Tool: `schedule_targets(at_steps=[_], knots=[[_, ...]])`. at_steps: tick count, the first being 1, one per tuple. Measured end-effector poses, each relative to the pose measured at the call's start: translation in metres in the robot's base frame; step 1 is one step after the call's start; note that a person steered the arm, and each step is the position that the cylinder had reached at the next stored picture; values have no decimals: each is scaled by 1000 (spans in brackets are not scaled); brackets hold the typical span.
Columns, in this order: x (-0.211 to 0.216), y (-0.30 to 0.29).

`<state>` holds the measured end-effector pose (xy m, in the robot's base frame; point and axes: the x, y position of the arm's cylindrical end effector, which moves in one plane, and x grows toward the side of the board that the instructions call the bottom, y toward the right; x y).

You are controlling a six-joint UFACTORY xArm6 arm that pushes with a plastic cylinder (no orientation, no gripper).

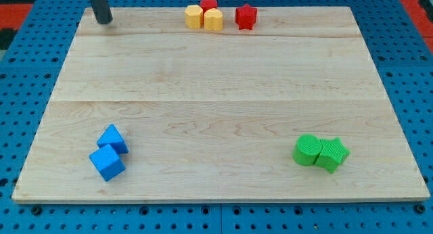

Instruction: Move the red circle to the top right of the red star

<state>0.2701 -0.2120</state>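
Observation:
The red star (246,17) lies near the view's top edge of the wooden board, right of centre. The red circle (208,3) sits to its left at the very top edge, partly hidden behind two yellow blocks (194,17) (214,20) that touch it. My tip (103,20) is a dark rod at the view's top left of the board, far to the left of the red circle and apart from every block.
Two blue blocks (112,138) (107,162) touch each other at the view's bottom left. A green circle (308,150) and a green star (332,154) touch at the bottom right. The wooden board (216,105) lies on a blue pegboard surface.

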Motion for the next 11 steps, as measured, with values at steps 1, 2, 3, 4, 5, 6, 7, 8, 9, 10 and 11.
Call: schedule_targets(at_steps=[1, 2, 3, 4, 5, 6, 7, 8, 9, 10, 11], knots=[[48, 65], [-10, 34], [-74, 72], [-77, 116], [-72, 167], [-72, 174], [-72, 172], [-76, 169], [-78, 168], [-78, 171], [-78, 235]])
